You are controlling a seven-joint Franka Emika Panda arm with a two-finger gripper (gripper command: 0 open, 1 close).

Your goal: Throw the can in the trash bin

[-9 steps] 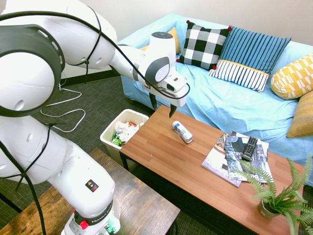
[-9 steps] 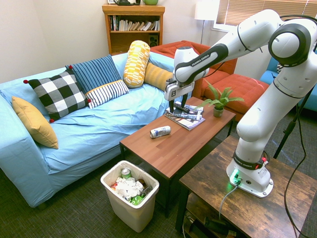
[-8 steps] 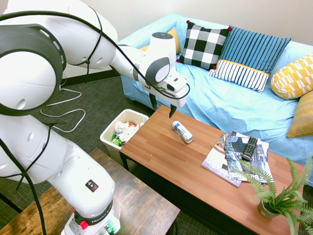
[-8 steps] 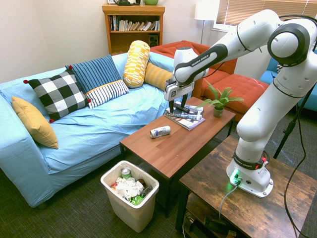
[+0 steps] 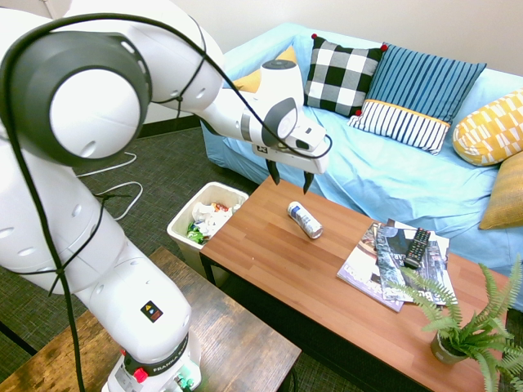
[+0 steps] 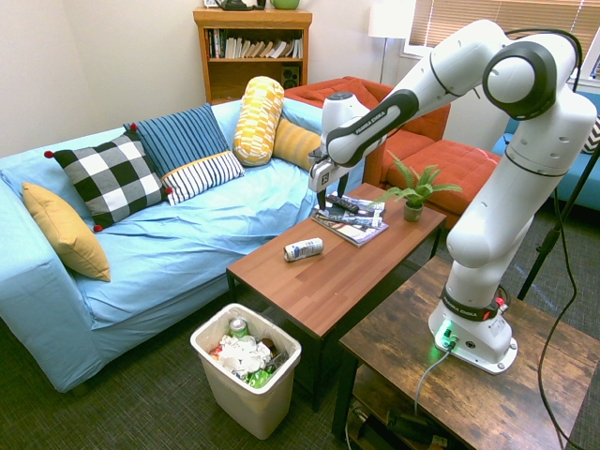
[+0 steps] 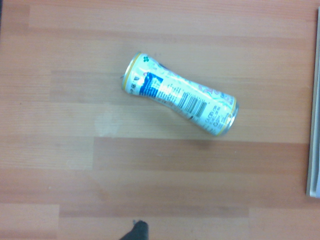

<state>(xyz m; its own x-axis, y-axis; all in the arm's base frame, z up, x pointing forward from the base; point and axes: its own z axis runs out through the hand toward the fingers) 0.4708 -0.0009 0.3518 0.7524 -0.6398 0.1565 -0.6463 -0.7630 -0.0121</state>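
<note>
White Franka arm (image 6: 497, 197), smooth rounded shells, dark grey rings round joints. Black lettering along forearm (image 6: 389, 114). Black cable (image 5: 196, 49) looped outside, thin black ties round shells. Base (image 6: 473, 339) white; red button (image 5: 140, 375), green glow low down. Small black label (image 5: 151, 311), yellow mark on it. End effector (image 5: 290, 180): white housing, two dark fingers, tapered.

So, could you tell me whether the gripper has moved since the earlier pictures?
Yes; in the first exterior view the gripper has shifted right, toward the plant, against the unmoved coffee table.
</note>
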